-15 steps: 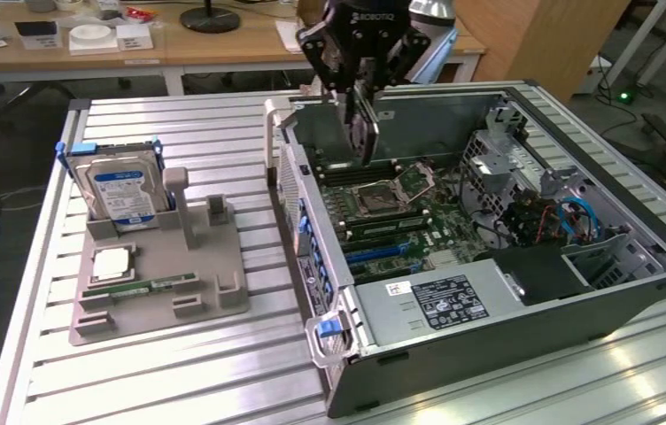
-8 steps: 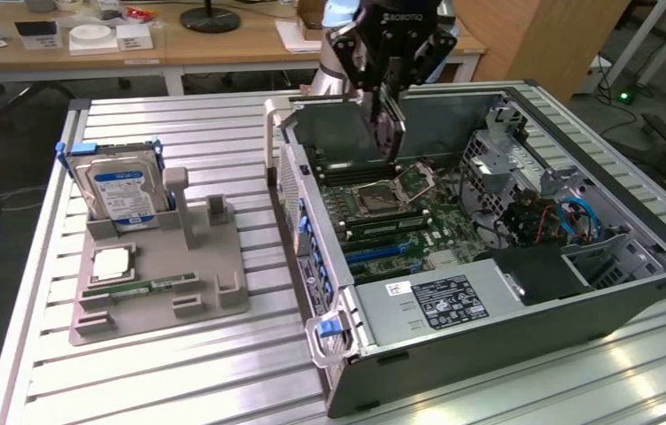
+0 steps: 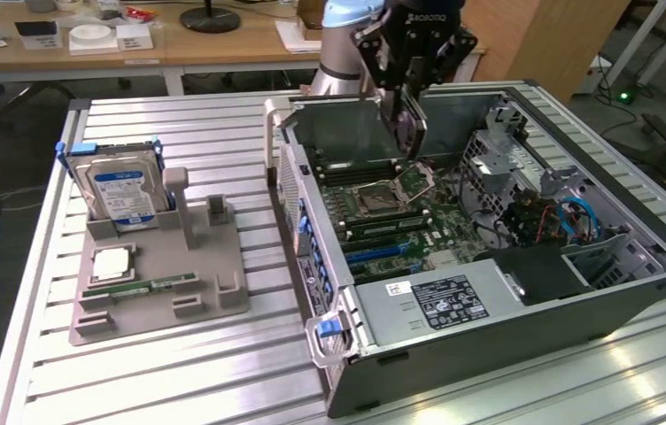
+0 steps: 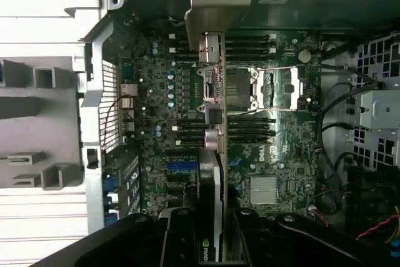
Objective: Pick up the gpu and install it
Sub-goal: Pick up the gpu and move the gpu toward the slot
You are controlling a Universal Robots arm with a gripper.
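The tool [image 3: 410,84] is clamped on the gpu [image 3: 411,133], holding it edge-down over the motherboard [image 3: 398,212] beneath, presumably for slotting in.

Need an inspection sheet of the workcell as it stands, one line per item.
surface: slatted metal table
job's things: gpu hanging edge-down above the open PC case, over the motherboard, not seated
clutter: grey holder with hard drive, CPU, memory stick
end effector: shut on the gpu
cables: blue and red leads inside the case
surroundings: wooden desk with papers behind the table
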